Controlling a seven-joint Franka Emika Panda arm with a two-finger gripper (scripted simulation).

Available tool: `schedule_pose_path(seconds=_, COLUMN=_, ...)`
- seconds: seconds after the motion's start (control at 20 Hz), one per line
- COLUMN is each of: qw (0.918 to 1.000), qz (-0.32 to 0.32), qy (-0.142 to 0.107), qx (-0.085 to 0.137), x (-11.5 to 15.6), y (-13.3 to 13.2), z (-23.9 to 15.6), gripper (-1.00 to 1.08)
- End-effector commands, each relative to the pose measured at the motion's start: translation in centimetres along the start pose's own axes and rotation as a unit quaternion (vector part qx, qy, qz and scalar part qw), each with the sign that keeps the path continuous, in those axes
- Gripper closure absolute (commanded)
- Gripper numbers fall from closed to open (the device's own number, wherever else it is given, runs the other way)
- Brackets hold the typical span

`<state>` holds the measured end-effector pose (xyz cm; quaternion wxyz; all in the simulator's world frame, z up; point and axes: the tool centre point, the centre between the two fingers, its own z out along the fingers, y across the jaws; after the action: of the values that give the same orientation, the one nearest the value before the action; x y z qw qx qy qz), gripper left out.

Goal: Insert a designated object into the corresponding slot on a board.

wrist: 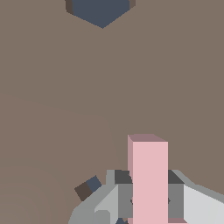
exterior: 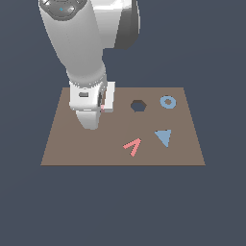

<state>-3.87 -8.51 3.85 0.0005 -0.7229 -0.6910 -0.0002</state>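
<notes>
The pale pink L-shaped piece [wrist: 148, 179] is held between my fingers [wrist: 124, 194], one arm standing out past them. In the exterior view only a pink sliver [exterior: 102, 107] shows beside the hand. My gripper [wrist: 148, 202] is shut on it, low over the back left part of the brown board [exterior: 72, 144]. A small dark corner of the L-shaped slot [wrist: 92, 183] shows just beside the fingers; the rest of it is hidden under the gripper and piece. Whether the piece touches the board cannot be told.
A dark hexagonal hole [exterior: 138, 105] lies to the exterior view's right of the gripper and also shows in the wrist view [wrist: 101, 11]. A blue ring [exterior: 167, 102], a blue triangle [exterior: 164, 137] and a red V-shaped piece [exterior: 132, 146] lie on the board.
</notes>
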Motion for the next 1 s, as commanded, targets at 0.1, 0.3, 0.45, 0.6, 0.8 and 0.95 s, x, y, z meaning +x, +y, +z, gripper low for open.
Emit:
schedule_pose_path(seconds=0.1, qw=0.9966, qz=-0.083, qy=0.0, qx=0.0, x=-0.8, y=-1.0, z=-0.1, gripper=1.08)
schedule_pose_path(seconds=0.3, qw=0.9898, qz=-0.142, qy=0.0, qx=0.0, x=-1.5, y=-1.5, z=-0.1, gripper=1.08)
schedule_pose_path(seconds=0.45, qw=0.9839, qz=-0.179, qy=0.0, qx=0.0, x=-2.0, y=-1.9, z=-0.2, gripper=1.08)
schedule_pose_path(seconds=0.6, qw=0.978, qz=-0.209, qy=0.0, qx=0.0, x=-2.4, y=-2.1, z=-0.2, gripper=1.08)
schedule_pose_path(seconds=0.8, qw=0.9709, qz=-0.239, qy=0.0, qx=0.0, x=-2.9, y=-2.3, z=-0.2, gripper=1.08)
schedule_pose_path(seconds=0.95, qw=0.9669, qz=-0.255, qy=0.0, qx=0.0, x=-3.2, y=-2.4, z=-0.2, gripper=1.08)
